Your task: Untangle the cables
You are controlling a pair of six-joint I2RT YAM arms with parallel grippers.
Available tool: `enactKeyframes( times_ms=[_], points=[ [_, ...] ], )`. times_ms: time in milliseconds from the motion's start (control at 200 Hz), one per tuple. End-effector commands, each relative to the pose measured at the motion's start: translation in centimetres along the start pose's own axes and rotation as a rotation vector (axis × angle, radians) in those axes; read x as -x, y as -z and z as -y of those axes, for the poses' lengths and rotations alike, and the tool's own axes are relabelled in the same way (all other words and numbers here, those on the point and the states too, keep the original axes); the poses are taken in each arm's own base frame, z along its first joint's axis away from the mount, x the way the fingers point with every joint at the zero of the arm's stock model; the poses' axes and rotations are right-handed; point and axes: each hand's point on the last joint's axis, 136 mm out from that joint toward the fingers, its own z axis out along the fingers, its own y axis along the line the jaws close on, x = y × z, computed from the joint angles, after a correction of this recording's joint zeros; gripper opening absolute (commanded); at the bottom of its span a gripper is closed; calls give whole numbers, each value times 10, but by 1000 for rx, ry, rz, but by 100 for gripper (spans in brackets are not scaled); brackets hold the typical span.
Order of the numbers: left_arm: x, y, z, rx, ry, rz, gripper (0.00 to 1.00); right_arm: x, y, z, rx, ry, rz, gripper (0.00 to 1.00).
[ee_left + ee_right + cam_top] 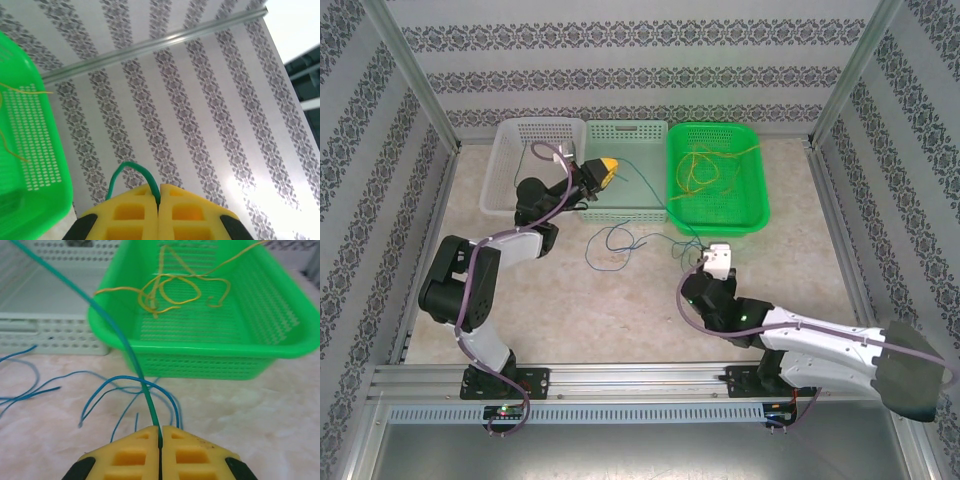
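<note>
A dark green cable [655, 192] runs taut between both grippers. My left gripper [607, 169] is raised over the middle basket, shut on one end of it; the green cable [131, 172] loops out of its yellow pads. My right gripper [718, 257] is held above the table, shut on the other end of the green cable [131, 360]. Blue cables [613, 243] lie curled on the table between the arms, and in the right wrist view the blue cables [102, 388] cross just ahead of the pads. Yellow cables [712, 165] lie inside the green basket [748, 218].
Three baskets stand in a row at the back: a white one [500, 180] at left, a pale green one [645, 212] in the middle, the bright green basket [280, 347] at right. Patterned walls and metal posts close in the table.
</note>
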Motion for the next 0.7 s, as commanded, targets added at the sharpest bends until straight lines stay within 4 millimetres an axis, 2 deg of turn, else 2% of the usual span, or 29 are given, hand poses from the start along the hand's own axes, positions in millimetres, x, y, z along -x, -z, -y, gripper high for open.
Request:
enactKeyframes(
  times_ms=[0,40,55,110,185,245,295,360,465,550,595,619,694],
  points=[
    [9,-1,50,-78,-140,-31,0,-8,4,35,-124,-15,43,1],
    [6,-2,53,-59,-166,-48,0,-7,5,34,-106,-36,38,16],
    [5,-2,53,-51,-176,-57,0,-16,4,37,-106,-20,24,22],
    [1,-2,54,-13,-217,-93,0,-21,4,35,-75,-11,0,38],
    [-7,0,52,60,-277,-150,0,-16,7,32,-44,-6,-6,60],
    [-15,4,49,137,-333,-205,0,-9,10,34,-34,-21,11,72],
    [-21,10,46,205,-388,-259,0,-1,12,36,-17,-44,21,79],
    [-30,20,44,278,-439,-323,0,9,15,39,24,-99,27,82],
    [-42,30,47,298,-469,-386,0,23,15,50,63,-236,35,81],
    [-46,32,50,286,-472,-391,0,28,13,57,96,-353,17,77],
    [-47,34,50,285,-474,-392,0,24,11,59,104,-388,-12,76],
    [-48,34,50,284,-474,-392,0,34,12,58,119,-415,-11,76],
    [-49,35,54,272,-487,-389,0,39,11,51,148,-419,-44,76]
  ],
)
